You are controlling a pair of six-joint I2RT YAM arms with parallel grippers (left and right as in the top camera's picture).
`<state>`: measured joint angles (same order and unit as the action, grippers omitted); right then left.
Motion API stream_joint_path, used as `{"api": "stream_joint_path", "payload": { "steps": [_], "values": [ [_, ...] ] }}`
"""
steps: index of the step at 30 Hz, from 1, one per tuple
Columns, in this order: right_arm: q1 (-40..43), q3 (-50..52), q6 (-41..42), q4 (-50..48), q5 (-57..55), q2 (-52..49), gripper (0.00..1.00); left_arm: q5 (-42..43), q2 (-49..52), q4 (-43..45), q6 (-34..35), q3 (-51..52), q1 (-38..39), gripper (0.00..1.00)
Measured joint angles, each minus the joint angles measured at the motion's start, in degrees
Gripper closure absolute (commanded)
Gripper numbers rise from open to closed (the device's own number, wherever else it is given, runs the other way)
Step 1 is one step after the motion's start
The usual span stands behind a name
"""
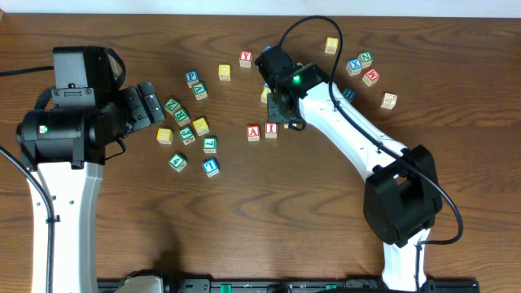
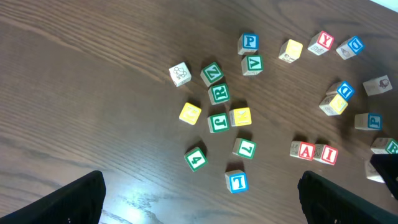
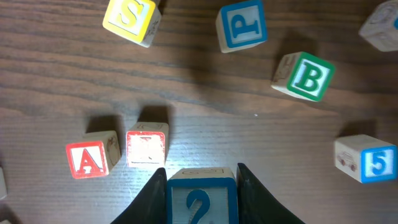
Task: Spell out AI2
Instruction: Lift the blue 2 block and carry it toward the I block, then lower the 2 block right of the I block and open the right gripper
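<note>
Note the "2" cube (image 3: 198,202) closest to the right wrist lens: the right gripper (image 3: 200,182) is clamped on it, one finger against each side. Scan the table (image 1: 122,32) from left to right. Toward the left edge, the left gripper (image 1: 151,102) stands with jaws wide apart, holding nothing. Near the table's middle, the "A" cube (image 1: 254,133) and "I" cube (image 1: 271,129) sit side by side. The gripped "2" cube is just right of the "I", out of line with it.

I see a dark wood-grain table (image 1: 203,236) filling nearly every view. A pale strip (image 1: 423,6) runs past its far edge. Light glares softly off the wood.
</note>
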<state>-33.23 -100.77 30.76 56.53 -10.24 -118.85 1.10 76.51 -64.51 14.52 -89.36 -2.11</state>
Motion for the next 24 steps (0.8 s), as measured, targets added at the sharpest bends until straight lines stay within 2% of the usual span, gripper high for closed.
{"api": "stream_joint_path", "payload": {
  "steps": [12, 24],
  "values": [
    [0.63, 10.69, 1.46, -11.63, 0.5, 0.0, 0.75, 0.0, 0.0, 0.0, 0.0, 0.0, 0.0, 0.02],
    [1.84, 15.15, 2.12, -18.58, 0.57, 0.0, 0.75, 0.0, 0.0, 0.02, 0.0, 0.0, 0.0, 0.03]
  ]
}}
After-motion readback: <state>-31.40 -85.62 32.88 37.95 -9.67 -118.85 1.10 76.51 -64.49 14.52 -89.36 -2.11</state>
